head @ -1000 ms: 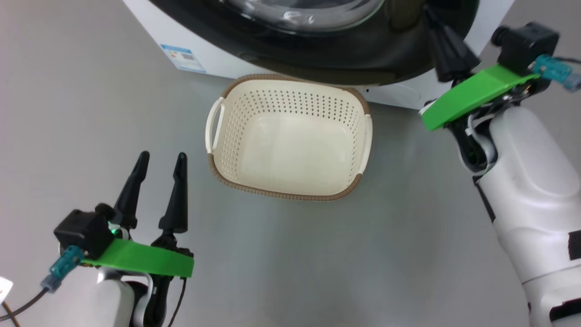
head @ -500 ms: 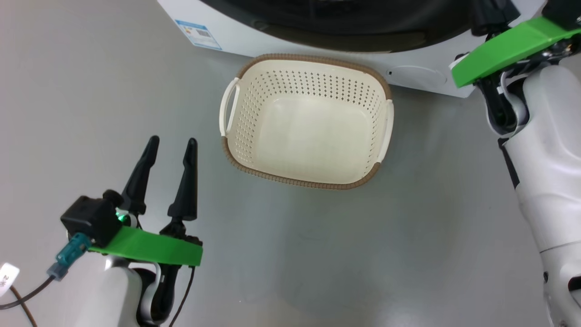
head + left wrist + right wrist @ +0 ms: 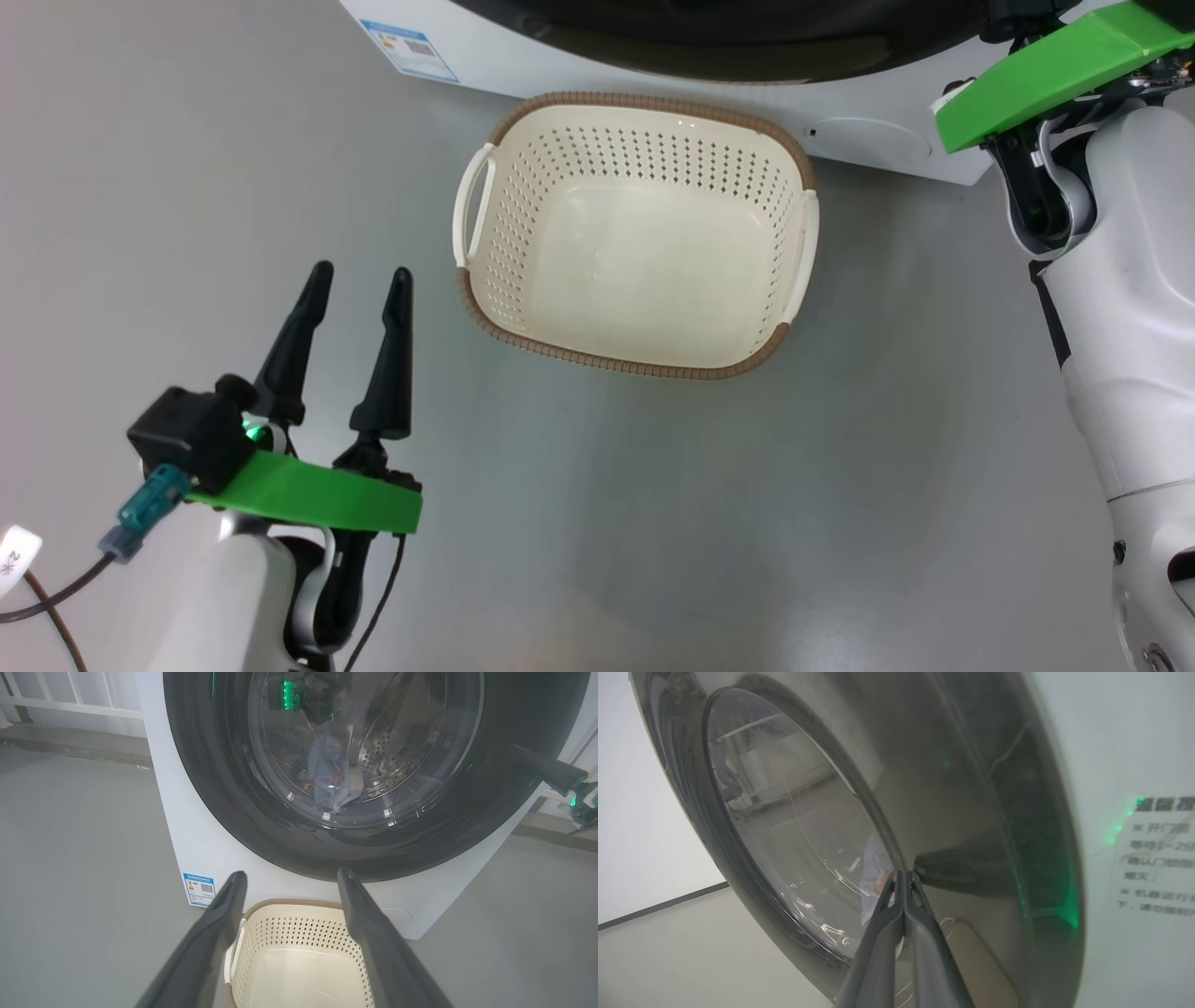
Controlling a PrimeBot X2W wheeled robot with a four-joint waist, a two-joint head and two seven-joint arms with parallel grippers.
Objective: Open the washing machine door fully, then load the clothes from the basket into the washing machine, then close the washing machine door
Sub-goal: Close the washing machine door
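Note:
The basket (image 3: 644, 271) stands empty on the grey floor before the washing machine (image 3: 579, 79); its rim (image 3: 289, 904) also shows in the left wrist view. The washing machine door (image 3: 219, 788) looks flush against the machine's front. Through its glass, light blue clothes (image 3: 331, 774) lie in the steel drum. My left gripper (image 3: 362, 275) hovers open and empty left of the basket, its fingers pointing at the machine (image 3: 292, 875). My right gripper (image 3: 903, 873) is shut on nothing, its tips touching the door's black rim (image 3: 962, 826) on its right side (image 3: 514, 749).
A blue label sticker (image 3: 411, 47) marks the machine's lower left front and a round cap (image 3: 868, 140) its lower right. A printed notice (image 3: 1153, 858) is stuck beside the door. A white railing (image 3: 70, 704) runs behind the machine on the left.
The head camera has shifted, so the door glass and my right fingers have left the top of its view. My right wrist has edged level along the door. Both grippers hold their states.

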